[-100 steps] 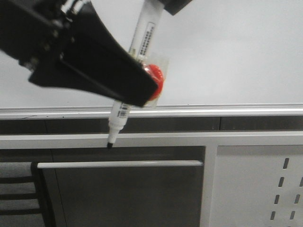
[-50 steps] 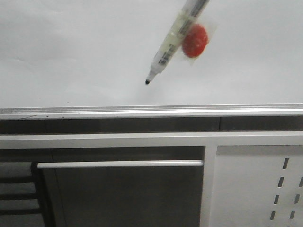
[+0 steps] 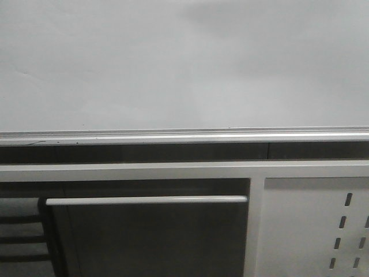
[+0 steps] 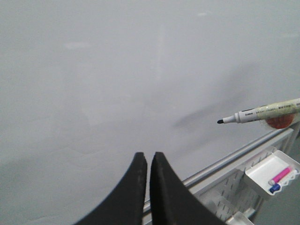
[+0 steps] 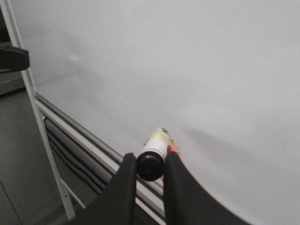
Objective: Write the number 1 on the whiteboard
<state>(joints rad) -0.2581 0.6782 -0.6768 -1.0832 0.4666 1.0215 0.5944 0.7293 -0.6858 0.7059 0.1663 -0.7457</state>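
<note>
Gone from the front view is the marker [image 4: 262, 113], seen there half a second ago with its tip near the whiteboard [image 3: 184, 63]. It is now gripped between the fingers of the right gripper [image 5: 150, 165], its tip held just off the board. The left gripper [image 4: 147, 161] is kept pressed together, empty. No stroke is visible on the board, so the number 1 appears entirely unwritten.

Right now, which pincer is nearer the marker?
Right. The right pincer grips the marker by its rear end. The left pincer, closed and holding nothing, sits well away from the marker.
</note>
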